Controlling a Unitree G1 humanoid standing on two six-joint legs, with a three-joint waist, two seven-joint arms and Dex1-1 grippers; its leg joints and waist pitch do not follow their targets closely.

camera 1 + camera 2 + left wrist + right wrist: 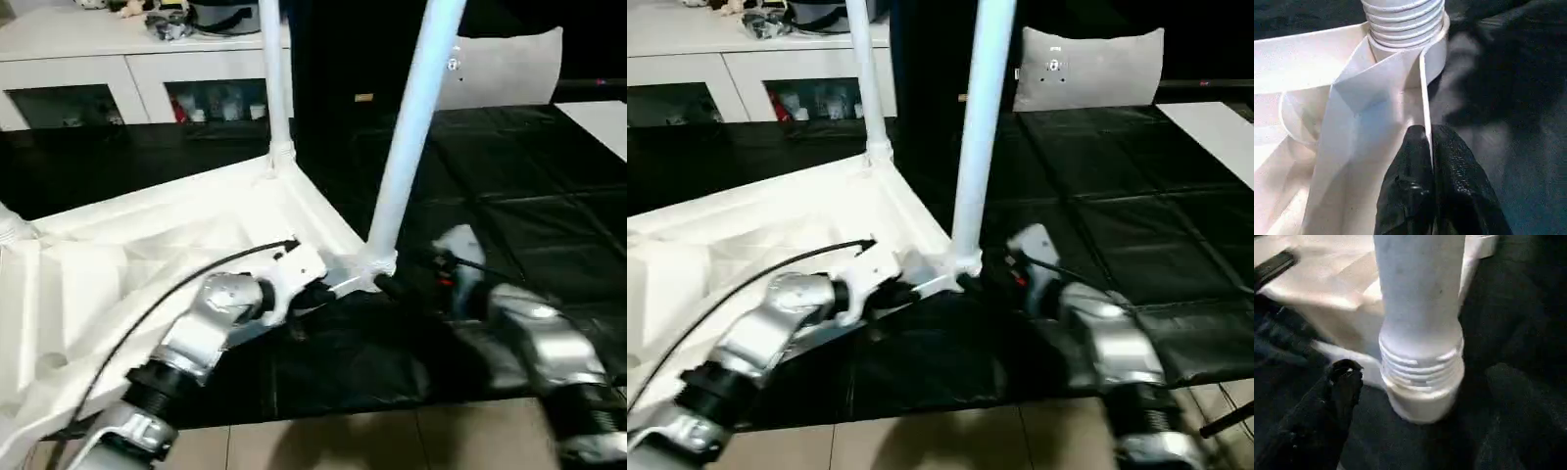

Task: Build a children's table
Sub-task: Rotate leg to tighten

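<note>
The white table top (147, 245) lies upside down on a black mat (509, 196). Two legs (411, 127) stand up from its corners. The left pincer (1427, 147) pinches the top's thin edge. The right pincer (1415, 382) is spread wide around the near leg.

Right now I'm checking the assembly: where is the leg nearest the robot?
The long white tubular plastic leg stands upright in the near right corner socket of the upturned white plastic tabletop, between both grippers.

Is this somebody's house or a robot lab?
Probably a room set up like a home: a white cabinet with glass doors, a grey pillow, and black mats over a tiled floor, where the upturned table lies.
</note>
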